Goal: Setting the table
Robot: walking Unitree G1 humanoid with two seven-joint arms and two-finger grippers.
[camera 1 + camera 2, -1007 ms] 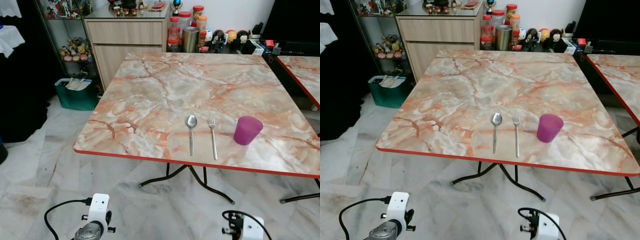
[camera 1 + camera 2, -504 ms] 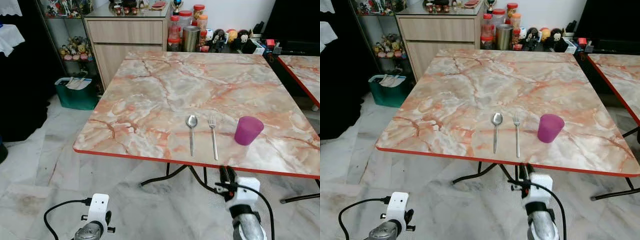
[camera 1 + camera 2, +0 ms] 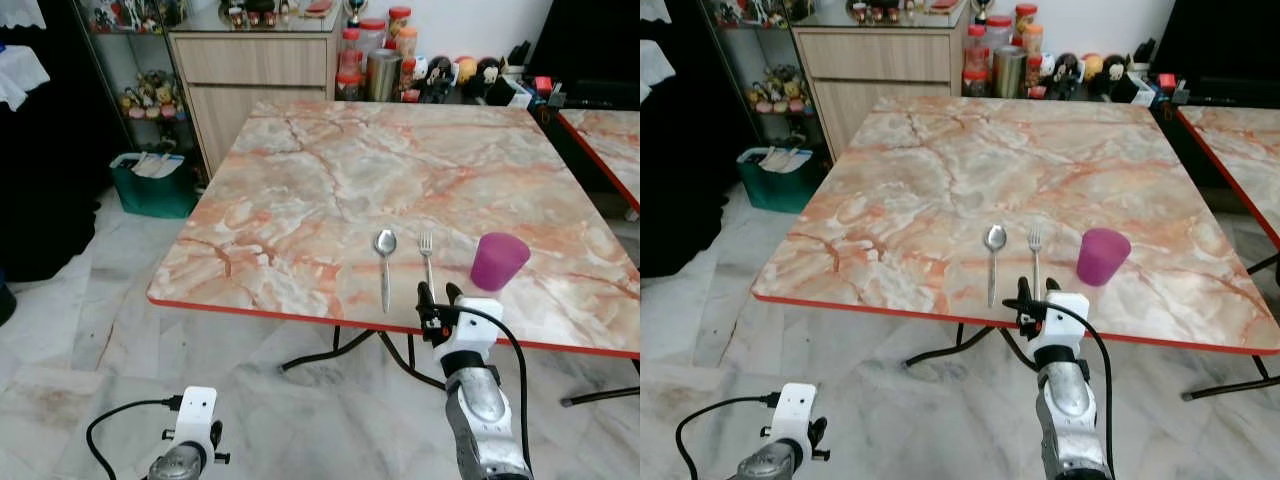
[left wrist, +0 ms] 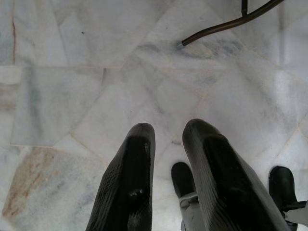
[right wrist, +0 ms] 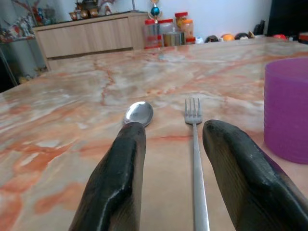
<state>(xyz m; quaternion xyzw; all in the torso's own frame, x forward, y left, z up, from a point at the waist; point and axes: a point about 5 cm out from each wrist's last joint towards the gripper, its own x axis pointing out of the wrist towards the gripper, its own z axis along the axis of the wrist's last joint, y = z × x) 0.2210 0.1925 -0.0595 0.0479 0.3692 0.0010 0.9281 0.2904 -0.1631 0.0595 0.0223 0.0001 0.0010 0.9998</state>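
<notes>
Jaws spread and empty on my right gripper (image 3: pixel 440 294) straddle the fork (image 3: pixel 426 262) handle; spoon (image 3: pixel 385 262), fork and purple cup (image 3: pixel 498 261) lie on the tabletop (image 3: pixel 330 190), so I judge the setting barely begun, left gripper (image 4: pixel 171 178) idle, slightly parted.

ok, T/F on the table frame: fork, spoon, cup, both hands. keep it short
1. The spoon lies left of the fork on the marble table. True.
2. The purple cup is tipped on its side. False: it stands upright, to the right of the fork.
3. The right hand is open, with the fork handle running between its fingers. True.
4. The right hand already holds the spoon. False: the spoon lies flat on the table, not gripped.
5. The left hand is over the table. False: it hangs low over the marble floor.
</notes>
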